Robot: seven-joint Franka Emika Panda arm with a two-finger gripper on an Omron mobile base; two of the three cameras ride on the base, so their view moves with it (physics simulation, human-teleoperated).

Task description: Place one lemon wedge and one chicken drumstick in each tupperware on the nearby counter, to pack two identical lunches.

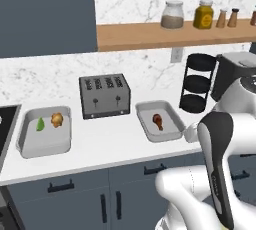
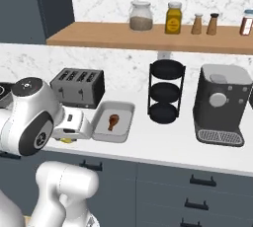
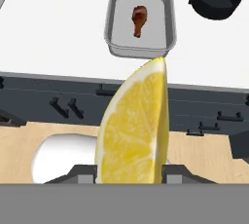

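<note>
My gripper (image 3: 129, 173) is shut on the yellow lemon wedge (image 3: 133, 128), which stands point-up between the fingers. It hangs in front of the counter edge, short of the right tupperware (image 3: 140, 50). That tray holds the dark reddish-brown chicken drumstick (image 3: 139, 20) and appears in both base views, tray (image 1: 171, 131) (image 2: 126, 117) and drumstick (image 1: 158, 121) (image 2: 113, 121) alike. The left tupperware (image 1: 44, 146) holds the green lemon wedge (image 1: 40, 124) and the golden drumstick (image 1: 56, 119). In the right base view my hand (image 2: 74, 126) sits left of the right tray, with a sliver of yellow below it.
A grey toaster (image 1: 105, 95) stands between the two trays. A black three-tier stand (image 2: 165, 92) and a coffee machine (image 2: 221, 103) are to the right. A wooden shelf (image 2: 148, 37) with jars runs above. A stove corner (image 1: 6, 124) is at far left.
</note>
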